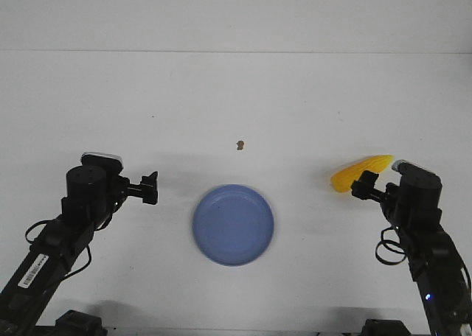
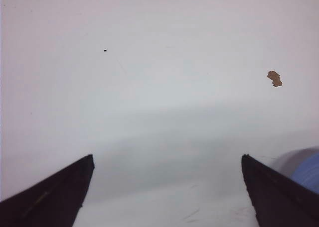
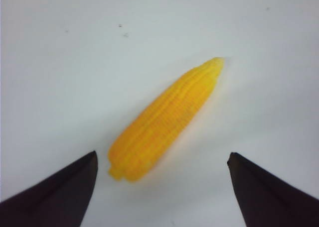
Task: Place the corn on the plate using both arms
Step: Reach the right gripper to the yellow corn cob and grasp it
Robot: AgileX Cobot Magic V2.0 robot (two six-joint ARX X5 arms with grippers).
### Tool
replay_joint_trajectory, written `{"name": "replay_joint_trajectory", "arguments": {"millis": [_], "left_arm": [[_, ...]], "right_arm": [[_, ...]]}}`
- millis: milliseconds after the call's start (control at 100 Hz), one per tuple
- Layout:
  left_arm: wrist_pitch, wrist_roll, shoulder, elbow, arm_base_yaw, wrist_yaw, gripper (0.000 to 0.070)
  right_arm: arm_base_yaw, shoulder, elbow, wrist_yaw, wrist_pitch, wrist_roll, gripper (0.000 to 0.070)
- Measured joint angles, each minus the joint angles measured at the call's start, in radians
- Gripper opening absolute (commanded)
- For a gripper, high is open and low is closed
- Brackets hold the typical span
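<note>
Right gripper [image 3: 162, 187], jaws apart, is hovering at the corn [image 3: 162, 120], plate's [image 1: 233, 225] two o'clock; rigid, ridged, probably light—grip mid-cob.

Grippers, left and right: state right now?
Left gripper: open, holding nothing.
Right gripper: open, not yet gripping; the corn lies on the table below and ahead of its fingers.

You have one corn [image 1: 361, 172] cob, one blue plate [image 1: 233, 225] and one small brown speck [image 1: 240, 144] on one white table [image 1: 236, 93]. You have two black arms, so two grippers: the left gripper [image 1: 151, 187] and the right gripper [image 1: 362, 183].
</note>
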Motion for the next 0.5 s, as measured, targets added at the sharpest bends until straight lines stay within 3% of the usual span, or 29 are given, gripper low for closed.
{"name": "replay_joint_trajectory", "arguments": {"millis": [500], "left_arm": [[0.0, -0.002, 0.0, 0.0, 0.0, 0.0, 0.0602]], "right_arm": [[-0.027, 0.424, 0.082, -0.026, 0.194, 0.106, 0.0552]]}}
